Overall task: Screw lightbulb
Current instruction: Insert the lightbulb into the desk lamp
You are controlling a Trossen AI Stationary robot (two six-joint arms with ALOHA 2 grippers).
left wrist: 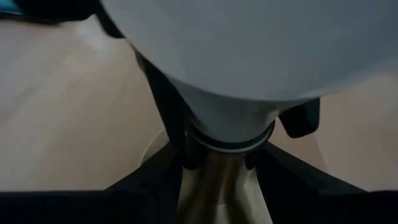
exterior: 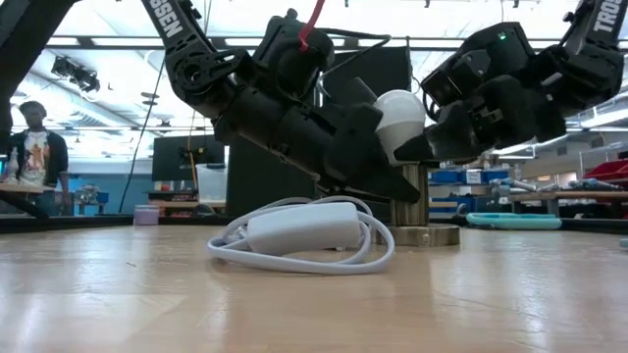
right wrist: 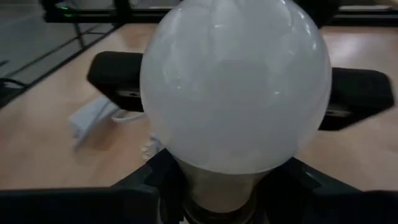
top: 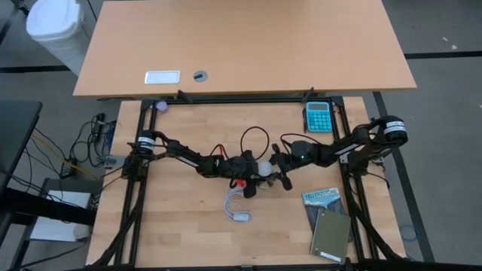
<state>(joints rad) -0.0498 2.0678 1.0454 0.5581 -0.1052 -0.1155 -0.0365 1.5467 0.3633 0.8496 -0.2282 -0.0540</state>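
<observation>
The white lightbulb (top: 263, 168) sits globe-up at the table's middle, above a brassy socket column (exterior: 418, 201). The column stands on a round disc base (exterior: 424, 235) on the table. My left gripper (top: 250, 167) reaches in from the table's left and is shut on the socket column. My right gripper (top: 276, 170) reaches in from the table's right and is shut on the bulb below its globe (right wrist: 236, 81). The grippers hide where the bulb's screw base meets the socket. The socket's white cord with its switch (exterior: 304, 230) lies coiled on the table nearer the front. My left gripper pinches the socket's brassy column (left wrist: 217, 190) between its two fingers, just under the bulb's neck ring (left wrist: 231, 142). The fingers slant down from the table's left and lie across the column. The socket stands upright on its disc base. My right gripper has its two fingers on opposite sides of the bulb's neck (right wrist: 217, 186), right under the globe. The fingers come nearly level from the table's right, tipped slightly down. The bulb stays over the socket with its globe up, leaning a little toward the left arm.
A teal calculator (top: 318, 117) lies at the far right, and a book and a notebook (top: 328, 224) at the near right. A small purple flat-topped object sits at the far left edge. A person (exterior: 35, 147) stands in the room beyond the table.
</observation>
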